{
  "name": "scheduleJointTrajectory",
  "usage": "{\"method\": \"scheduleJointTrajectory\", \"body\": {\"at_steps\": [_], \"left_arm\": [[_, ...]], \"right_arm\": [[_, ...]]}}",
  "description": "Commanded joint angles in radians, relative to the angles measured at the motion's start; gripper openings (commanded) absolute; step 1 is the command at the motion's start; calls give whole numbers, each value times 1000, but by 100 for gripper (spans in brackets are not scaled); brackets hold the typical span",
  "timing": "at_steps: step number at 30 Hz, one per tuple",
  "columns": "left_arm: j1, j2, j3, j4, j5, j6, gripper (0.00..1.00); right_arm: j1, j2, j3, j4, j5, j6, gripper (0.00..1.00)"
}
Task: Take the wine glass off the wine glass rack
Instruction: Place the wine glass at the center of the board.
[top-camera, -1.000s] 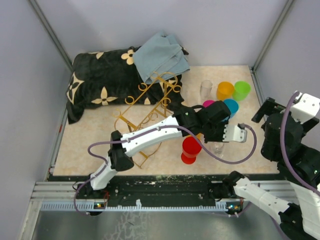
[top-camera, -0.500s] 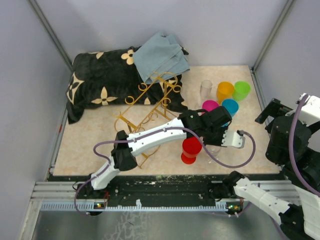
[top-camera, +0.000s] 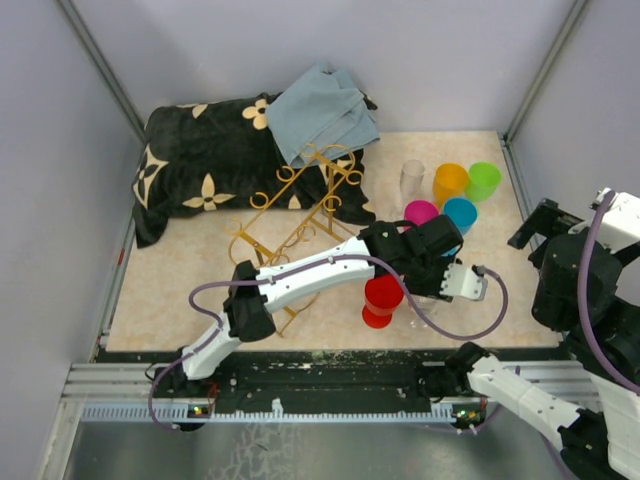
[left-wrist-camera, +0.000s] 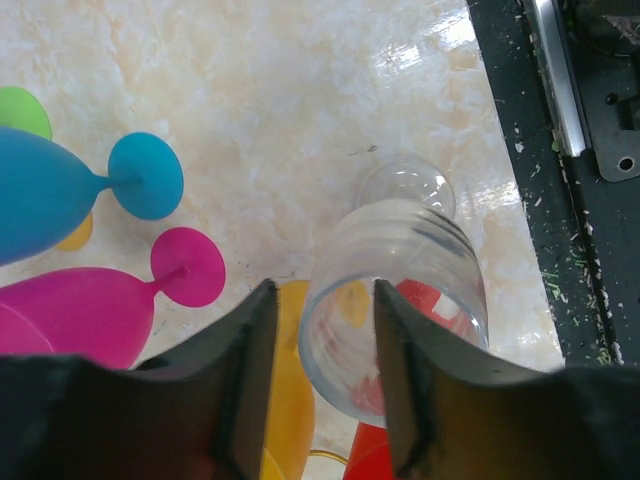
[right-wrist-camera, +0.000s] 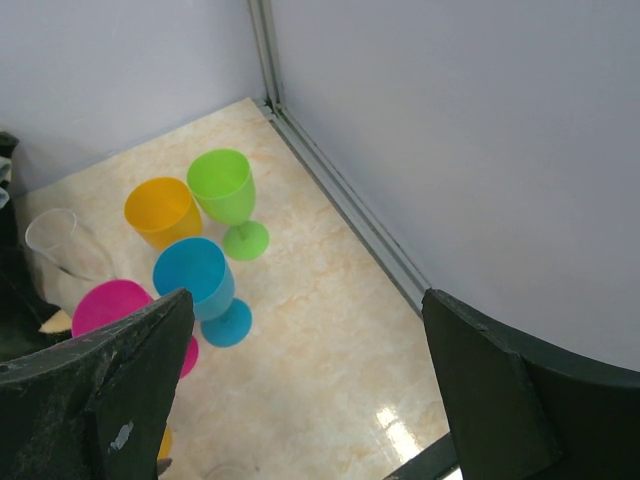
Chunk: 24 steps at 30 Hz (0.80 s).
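A clear wine glass (left-wrist-camera: 400, 290) stands upright on the marble tabletop near the front edge, beside a red glass (top-camera: 380, 298). My left gripper (left-wrist-camera: 322, 300) hovers over its rim. The jaws are parted, the glass's left wall sits between them, and a gap shows beside the left finger (left-wrist-camera: 250, 350). In the top view the left gripper (top-camera: 440, 285) covers most of that glass. The gold wire wine glass rack (top-camera: 290, 215) stands behind the left arm, with no glass visible on it. My right gripper (right-wrist-camera: 305, 300) is raised at the right side, open and holding nothing.
Pink (top-camera: 420, 211), blue (top-camera: 461, 212), orange (top-camera: 450, 180), green (top-camera: 484, 180) and another clear glass (top-camera: 412, 178) stand at the back right. A black flowered cloth (top-camera: 210, 170) with a grey-blue cloth (top-camera: 322, 112) on it lies at the back left. A black rail (left-wrist-camera: 560, 200) runs along the front edge.
The left jaws have parted from their earlier shut state, and the left gripper has shifted slightly toward the front edge. The right arm has barely moved.
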Motion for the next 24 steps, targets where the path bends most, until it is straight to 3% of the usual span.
{"method": "scheduleJointTrajectory", "body": {"at_steps": [1, 11, 24], "left_arm": [[-3, 9, 3, 6, -22, 15, 53], [-5, -54, 29, 91, -26, 10, 72], [-8, -163, 36, 195, -64, 19, 79]], "right_arm": [[-4, -15, -19, 24, -11, -2, 96], [-3, -14, -28, 40, -28, -7, 96], [-4, -13, -7, 93, -1, -20, 97]]}}
